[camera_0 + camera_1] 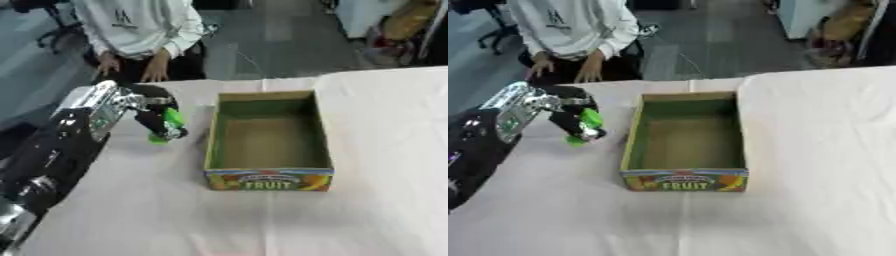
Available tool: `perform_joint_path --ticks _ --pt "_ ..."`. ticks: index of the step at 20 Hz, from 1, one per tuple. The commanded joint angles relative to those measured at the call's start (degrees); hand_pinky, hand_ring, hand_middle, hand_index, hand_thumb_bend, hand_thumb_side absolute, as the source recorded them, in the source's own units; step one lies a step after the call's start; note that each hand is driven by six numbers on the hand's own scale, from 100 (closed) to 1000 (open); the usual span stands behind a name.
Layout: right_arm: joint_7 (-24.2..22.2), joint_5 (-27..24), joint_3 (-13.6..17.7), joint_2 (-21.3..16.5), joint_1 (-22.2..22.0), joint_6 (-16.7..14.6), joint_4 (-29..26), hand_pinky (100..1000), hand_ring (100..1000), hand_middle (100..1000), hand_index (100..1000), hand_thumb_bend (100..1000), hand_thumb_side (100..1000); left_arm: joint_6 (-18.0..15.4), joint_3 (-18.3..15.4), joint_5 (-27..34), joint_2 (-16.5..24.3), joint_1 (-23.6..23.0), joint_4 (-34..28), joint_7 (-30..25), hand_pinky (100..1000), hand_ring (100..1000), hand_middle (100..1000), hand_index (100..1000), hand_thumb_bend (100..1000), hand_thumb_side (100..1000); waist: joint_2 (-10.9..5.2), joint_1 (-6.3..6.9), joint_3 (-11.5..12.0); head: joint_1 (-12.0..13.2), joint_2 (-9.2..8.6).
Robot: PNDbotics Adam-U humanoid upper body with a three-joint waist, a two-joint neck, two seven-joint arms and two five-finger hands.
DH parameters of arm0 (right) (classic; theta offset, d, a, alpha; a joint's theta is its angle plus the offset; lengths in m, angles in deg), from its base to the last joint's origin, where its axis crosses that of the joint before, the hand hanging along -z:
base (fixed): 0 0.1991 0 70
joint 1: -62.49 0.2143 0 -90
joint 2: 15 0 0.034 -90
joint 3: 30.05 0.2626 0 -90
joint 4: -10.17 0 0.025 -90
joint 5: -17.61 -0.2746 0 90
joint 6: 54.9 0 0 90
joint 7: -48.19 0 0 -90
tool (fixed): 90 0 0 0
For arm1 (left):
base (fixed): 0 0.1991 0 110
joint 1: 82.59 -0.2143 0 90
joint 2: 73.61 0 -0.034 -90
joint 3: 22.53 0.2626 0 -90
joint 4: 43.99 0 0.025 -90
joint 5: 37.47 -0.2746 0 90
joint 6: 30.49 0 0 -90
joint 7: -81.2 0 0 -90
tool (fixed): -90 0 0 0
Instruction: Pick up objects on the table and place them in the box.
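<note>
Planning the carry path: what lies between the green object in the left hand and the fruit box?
Only bare white tablecloth, seen in the left eye view. The left hand, curled round the green object, sits just left of the box, which is empty.

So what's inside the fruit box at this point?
Nothing visible: the box shows only its bare brown floor. Its near wall hides a strip of that floor. The green object is outside, in the left hand.

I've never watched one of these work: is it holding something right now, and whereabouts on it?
Yes: the left hand is curled round a small green object, gripping its middle; the lower end sticks out below.
</note>
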Motion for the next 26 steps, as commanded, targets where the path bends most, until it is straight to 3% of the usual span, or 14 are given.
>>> perform_joint_path --ticks 1,8,12,14,15,16,17,18,19,20,21,22,23,26 --pt "-0.4 -0.27 -0.02 -0.67 0.92 -0.01 -0.68 316 462 545 654 100 701 -1.12 0.95 1.44 0.1 2.89 -1.73 2.33 100 100 100 323 100 608 -0.88 -0.09 -0.15 0.92 -0.09" --pt "-0.6 -0.57 -0.15 -0.41 1.32 -0.03 -0.68 322 463 545 654 100 701 -3.88 3.61 0.69 -2.55 6.26 -4.7 6.19 100 100 100 323 100 600 -0.93 0.08 -0.45 1.38 -0.2" --pt "-0.8 -0.79 -0.33 -0.2 1.56 -0.05 -0.68 325 463 545 654 100 701 -5.72 4.49 0.26 -4.19 7.42 -5.99 11.83 100 100 100 346 100 604 -1.0 0.14 -0.64 1.85 -0.27" --pt "-0.84 -0.92 -0.36 -0.12 1.72 -0.08 -0.68 327 464 545 654 100 701 -6.67 4.9 -0.11 -4.67 7.6 -6.27 14.76 100 100 100 382 100 598 -1.01 0.18 -0.75 1.98 -0.35" --pt "-0.88 -0.97 -0.39 -0.1 1.78 -0.09 -0.68 327 464 545 654 100 701 -7.18 5.11 -0.44 -4.84 7.62 -6.33 15.96 100 100 179 449 100 570 -1.01 0.21 -0.79 2.0 -0.38" --pt "-0.91 -1.02 -0.43 -0.09 1.83 -0.1 -0.68 326 464 545 654 100 701 -7.65 5.28 -0.88 -4.94 7.6 -6.28 16.8 497 569 634 842 100 730 -1.0 0.23 -0.81 2.02 -0.4" --pt "-0.96 -1.06 -0.47 -0.08 1.89 -0.12 -0.68 326 463 545 654 100 701 -8.3 5.86 -2.01 -4.92 7.49 -6.03 16.19 895 923 945 1000 375 843 -0.98 0.27 -0.86 2.04 -0.43" --pt "-1.0 -1.1 -0.5 -0.06 1.92 -0.13 -0.68 326 463 545 654 100 701 -8.93 6.05 -3.27 -4.99 7.49 -5.87 15.0 1000 1000 1000 1000 531 846 -0.98 0.27 -0.87 2.04 -0.44" --pt "-1.03 -1.13 -0.52 -0.05 1.96 -0.14 -0.68 326 464 545 654 100 701 -9.72 6.16 -4.45 -5.08 7.38 -5.67 13.23 1000 1000 1000 1000 624 896 -0.96 0.28 -0.89 2.07 -0.42" --pt "-1.05 -1.17 -0.52 -0.04 1.98 -0.16 -0.68 326 463 545 654 100 700 -10.42 5.85 -5.08 -5.2 7.34 -5.6 11.74 1000 1000 1000 1000 644 917 -0.95 0.28 -0.89 2.07 -0.4" --pt "-1.07 -1.18 -0.52 -0.06 1.98 -0.16 -0.68 325 463 545 654 100 701 -10.97 5.42 -5.12 -5.28 7.31 -5.65 10.98 1000 1000 1000 1000 721 975 -0.94 0.29 -0.87 2.04 -0.38" --pt "-1.09 -1.18 -0.52 -0.08 1.98 -0.17 -0.68 326 463 545 654 100 701 -11.39 5.09 -4.9 -5.26 7.26 -5.7 10.62 1000 1000 1000 1000 687 955 -0.93 0.3 -0.85 2.02 -0.37" --pt "-1.12 -1.18 -0.52 -0.11 1.95 -0.18 -0.68 324 463 545 654 100 701 -11.72 4.83 -4.55 -5.23 7.22 -5.79 10.56 1000 1000 1000 1000 775 1000 -0.93 0.32 -0.82 1.99 -0.36" --pt "-1.15 -1.17 -0.52 -0.18 1.87 -0.17 -0.68 323 463 545 654 100 701 -12.3 4.35 -3.46 -5.03 7.04 -6.23 11.2 1000 1000 1000 1000 772 1000 -0.96 0.34 -0.73 2.0 -0.29"
